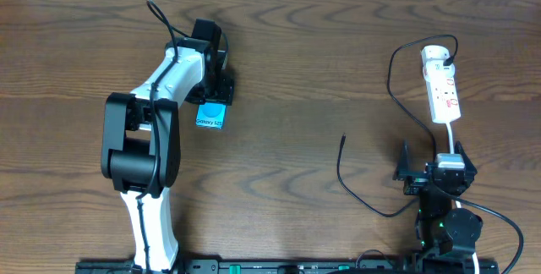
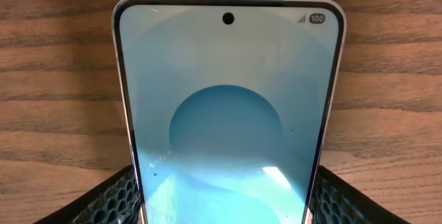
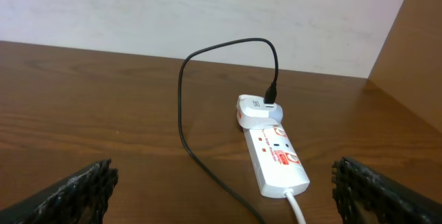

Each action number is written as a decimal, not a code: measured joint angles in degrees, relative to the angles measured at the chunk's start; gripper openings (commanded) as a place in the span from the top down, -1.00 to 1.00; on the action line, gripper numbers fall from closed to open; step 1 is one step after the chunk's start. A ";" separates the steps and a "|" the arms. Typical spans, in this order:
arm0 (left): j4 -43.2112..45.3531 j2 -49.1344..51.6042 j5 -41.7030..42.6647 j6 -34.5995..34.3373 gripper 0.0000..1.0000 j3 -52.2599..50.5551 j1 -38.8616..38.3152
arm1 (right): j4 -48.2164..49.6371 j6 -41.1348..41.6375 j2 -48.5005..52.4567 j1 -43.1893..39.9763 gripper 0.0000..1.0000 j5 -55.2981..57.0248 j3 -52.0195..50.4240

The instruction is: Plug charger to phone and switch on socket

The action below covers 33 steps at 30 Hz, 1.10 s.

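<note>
Two arms noted. Left arm [image 1: 161, 96] extends forward, left claw [image 2: 224, 200] straddling the phone [image 2: 224, 99]; whether it grips cannot be confirmed. Right arm [image 1: 448, 223] tucked low, right claw [image 3: 228, 193] fully spread, empty. Charger [image 1: 355, 191] and socket [image 3: 276, 156] lie right of phone.

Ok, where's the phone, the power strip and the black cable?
phone [image 2: 228, 113], left wrist view, middle of screen.
power strip [image 3: 276, 156], right wrist view, white top face.
cable [image 3: 181, 106], right wrist view, left side of loop.

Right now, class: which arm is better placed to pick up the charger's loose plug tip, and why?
Right. The right pincer is open, empty and nearer the plug tip. The left pincer flanks the phone, farther away.
</note>
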 measured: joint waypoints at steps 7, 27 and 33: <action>0.00 -0.02 0.02 0.13 -0.15 0.00 0.00 | 0.00 0.02 0.00 0.00 -0.98 0.00 0.00; 0.00 -0.02 0.02 0.13 -0.15 0.00 0.00 | -0.02 0.02 0.00 0.00 -0.98 0.00 0.00; 0.00 -0.02 0.02 0.13 -0.02 0.00 0.00 | 0.00 0.02 0.00 0.00 -0.99 0.00 0.00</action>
